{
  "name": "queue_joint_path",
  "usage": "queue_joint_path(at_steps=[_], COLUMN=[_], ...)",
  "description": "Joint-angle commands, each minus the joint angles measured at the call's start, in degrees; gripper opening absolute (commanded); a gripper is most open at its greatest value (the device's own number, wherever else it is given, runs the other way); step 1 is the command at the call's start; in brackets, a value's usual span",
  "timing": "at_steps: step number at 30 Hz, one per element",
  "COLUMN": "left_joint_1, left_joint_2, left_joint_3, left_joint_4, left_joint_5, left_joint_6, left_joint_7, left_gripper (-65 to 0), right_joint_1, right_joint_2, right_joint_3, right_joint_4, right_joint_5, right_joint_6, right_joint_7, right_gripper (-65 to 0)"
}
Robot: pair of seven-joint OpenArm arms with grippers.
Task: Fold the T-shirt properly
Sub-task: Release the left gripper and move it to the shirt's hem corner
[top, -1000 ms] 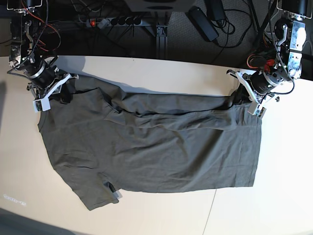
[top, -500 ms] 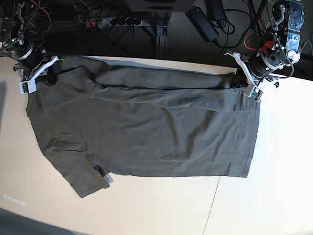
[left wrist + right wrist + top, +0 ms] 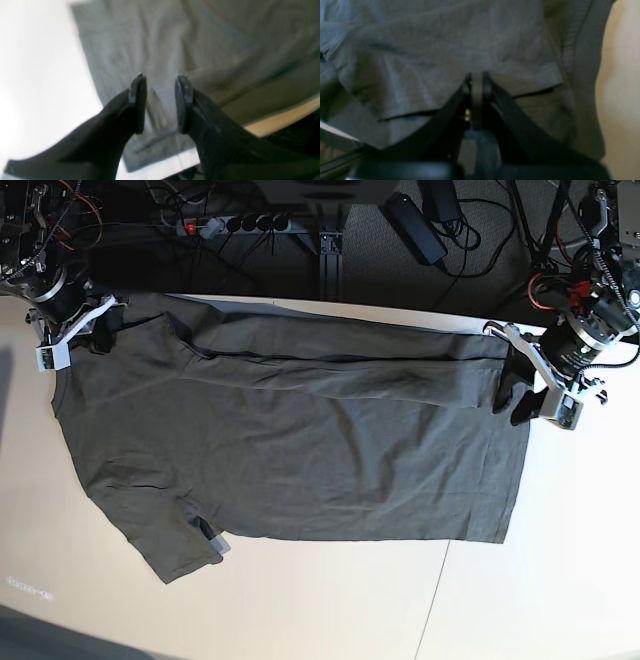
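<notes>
Black jaws of the left gripper [image 3: 160, 102] stand apart with nothing between them; in the left wrist view only flat cloth and pale table show through the gap. A second ago this gripper was clamped on the hem corner of the T-shirt [image 3: 290, 450]; it has since let go and drawn off to the side, still over the garment's edge in the base view. The right gripper [image 3: 477, 87] remains closed, with a strip of fabric pinched between its pads at the shoulder end near the far table corner. Over the same interval both arms pulled the upper edge back toward the far side of the table [image 3: 330, 610], so the shirt now lies spread almost flat, with one long ridge of doubled cloth along its far edge and one sleeve pointing toward the near side. Judgement: the spreading step is ending and the actual folds have not begun. The right wrist view confirms the pinch on the cloth, which the base view hides under the wrist housing. The base view alone shows the whole garment outline and the released corner lying flat on the table.
</notes>
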Motion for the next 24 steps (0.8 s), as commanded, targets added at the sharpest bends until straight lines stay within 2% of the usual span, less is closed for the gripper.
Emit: queue_joint_path(at_steps=[1, 5, 7, 15, 19, 21, 24], left_joint_1=[-1.46, -6.58, -10.19, -31.28, -41.29, -44.98, -48.72], left_joint_2=[-1.33, -2.80, -2.75, -2.56, -2.40, -2.23, -2.01], left_joint_3=[-0.98, -1.33, -1.27, 1.66, 4.39, 4.63, 4.63], left_joint_4=[0.72, -3.02, -8.02, -43.01, -60.74, -67.14, -73.22], left_joint_5=[-0.55, -0.39, 0.37, -3.58, -6.23, -8.74, -11.91], left_joint_6=[-0.39, 0.09, 4.02, 4.31, 3.85, 0.46, -1.22], left_joint_7=[-0.98, -4.66, -6.05, -5.79, -3.15, -1.53, -0.09], left_gripper=[-42.1, -37.0, -37.0, -37.0, -37.0, -37.0, -37.0], right_joint_1=[-0.13, -0.15, -0.15, -0.02, -0.17, -0.15, -0.17], right_joint_2=[0.81, 0.79, 0.81, 0.81, 0.81, 0.79, 0.79], right_joint_3=[0.59, 0.59, 0.59, 0.59, 0.59, 0.59, 0.59], right_joint_4=[0.57, 0.55, 0.55, 0.55, 0.55, 0.55, 0.55], right_joint_5=[0.24, 0.24, 0.26, 0.24, 0.24, 0.26, 0.24], right_joint_6=[2.84, 2.84, 2.84, 2.86, 2.86, 2.86, 2.86], right_joint_7=[0.24, 0.24, 0.24, 0.09, 0.07, 0.09, 0.07], right_gripper=[-65.0, -65.0, -65.0, -65.0, -65.0, -65.0, -65.0])
